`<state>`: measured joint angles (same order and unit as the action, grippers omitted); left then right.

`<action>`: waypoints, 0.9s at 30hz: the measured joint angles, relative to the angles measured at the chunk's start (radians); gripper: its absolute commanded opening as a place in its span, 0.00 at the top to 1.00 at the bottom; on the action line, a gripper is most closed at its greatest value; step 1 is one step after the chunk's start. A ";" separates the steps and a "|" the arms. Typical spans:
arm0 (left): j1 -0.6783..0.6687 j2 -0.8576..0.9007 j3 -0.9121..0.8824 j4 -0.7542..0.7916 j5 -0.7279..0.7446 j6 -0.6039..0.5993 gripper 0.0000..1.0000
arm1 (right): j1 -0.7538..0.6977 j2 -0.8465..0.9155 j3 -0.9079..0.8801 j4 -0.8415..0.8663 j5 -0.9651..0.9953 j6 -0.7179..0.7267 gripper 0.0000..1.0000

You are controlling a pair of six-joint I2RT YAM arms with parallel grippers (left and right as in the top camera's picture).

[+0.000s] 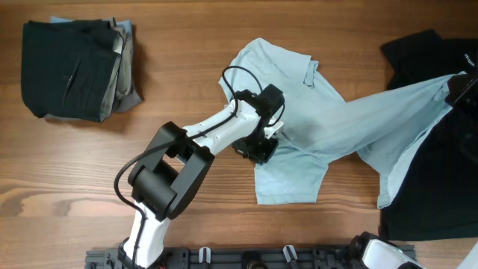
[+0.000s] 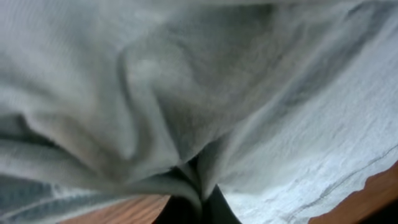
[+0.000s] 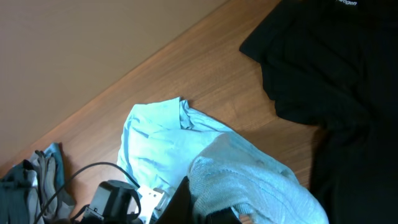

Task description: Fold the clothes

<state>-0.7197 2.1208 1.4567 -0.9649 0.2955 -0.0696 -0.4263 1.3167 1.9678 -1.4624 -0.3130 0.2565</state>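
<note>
Pinching blue T-shirt [image 1: 299, 119], L fingers [image 2: 221, 214] and R fingers [image 3: 178, 202] shut.

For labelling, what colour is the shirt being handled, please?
The shirt is plain pale blue; clearest overhead.

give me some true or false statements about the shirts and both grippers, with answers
1. The light-blue T-shirt is neatly folded. False: it lies crumpled, one end stretched to the right.
2. The left gripper is shut on the light-blue T-shirt. True.
3. The right gripper is open and holds nothing. False: it is shut on the shirt's far end.
4. A folded stack of clothes lies apart from both grippers. True.
5. The black T-shirt is on that stack. False: it lies at the right, partly under the blue one.
</note>
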 measured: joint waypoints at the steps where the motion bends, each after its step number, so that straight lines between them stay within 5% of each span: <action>1: 0.002 0.000 0.000 -0.010 -0.001 -0.001 0.96 | 0.000 0.000 0.000 0.000 0.000 0.000 0.96; 12: 0.187 -0.096 0.083 -0.258 -0.035 -0.016 0.96 | 0.000 0.000 0.000 0.003 0.000 -0.014 0.96; 27: 0.761 -0.829 0.517 -0.185 -0.047 -0.053 0.96 | 0.000 0.000 0.000 -0.045 -0.001 -0.027 0.95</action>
<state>0.0410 1.2922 1.9732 -1.1500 0.2481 -0.1226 -0.4263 1.3163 1.9678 -1.5074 -0.3138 0.2295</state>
